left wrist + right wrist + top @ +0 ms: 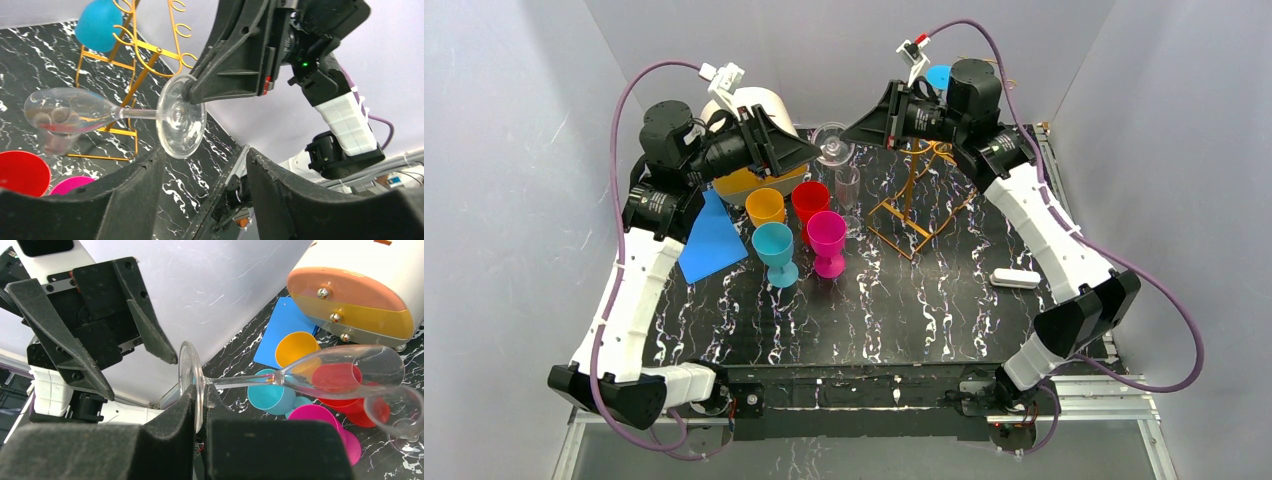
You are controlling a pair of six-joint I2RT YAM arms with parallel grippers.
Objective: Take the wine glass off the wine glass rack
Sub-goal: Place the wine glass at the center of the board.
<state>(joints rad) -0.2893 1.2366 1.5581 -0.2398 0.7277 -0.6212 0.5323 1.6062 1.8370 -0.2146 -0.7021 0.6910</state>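
Observation:
The clear wine glass (832, 148) hangs sideways in the air left of the golden wire wine glass rack (921, 195), free of its rails. My right gripper (201, 390) is shut on the rim of the glass's round foot (192, 375), with the stem and bowl (345, 370) pointing away from it. My left gripper (205, 155) is open just short of that foot (181, 117); nothing is between its fingers. In the left wrist view the rack (135, 50) stands behind the glass, with a blue cup (97, 22) on its top.
A second clear glass (847, 185) stands on the black marbled table beside orange (765, 207), red (811, 200), pink (827, 240) and teal (774, 248) cups. A blue sheet (711, 238) and a white-and-yellow appliance (749, 110) sit at the left. A small white object (1014, 278) lies at the right.

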